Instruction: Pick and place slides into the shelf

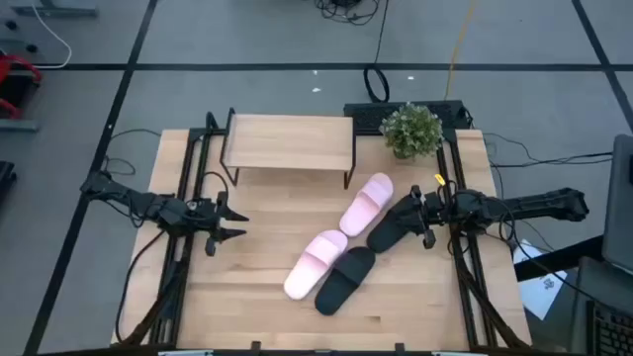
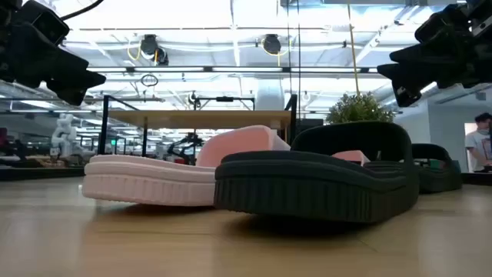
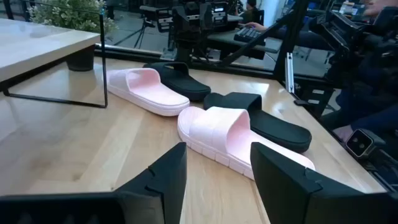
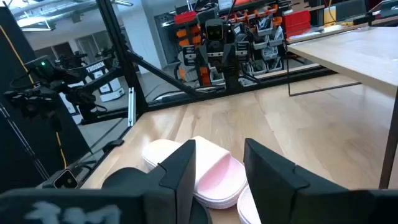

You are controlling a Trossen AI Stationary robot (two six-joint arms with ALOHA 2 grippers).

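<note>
In the high view, four slides [image 1: 346,242] are seen right of centre on the tabletop [image 1: 267,297], below the shelf [image 1: 289,141] at upper centre; the left pincer [image 1: 235,223] is spread open at mid-left, the right pincer [image 1: 410,220] over a black slide [image 1: 394,225]. In the right wrist view, the right pincer [image 4: 217,165] is shown released above a pink slide [image 4: 205,171].

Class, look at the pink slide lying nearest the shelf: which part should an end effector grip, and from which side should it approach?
Probably the wide strap of the pink slide, taken from above. The slide lies sole-down on the table, and its strap arches up clear of the footbed, giving the fingers an edge to close across. The open right end effector is nearer to it than the left end effector.
</note>
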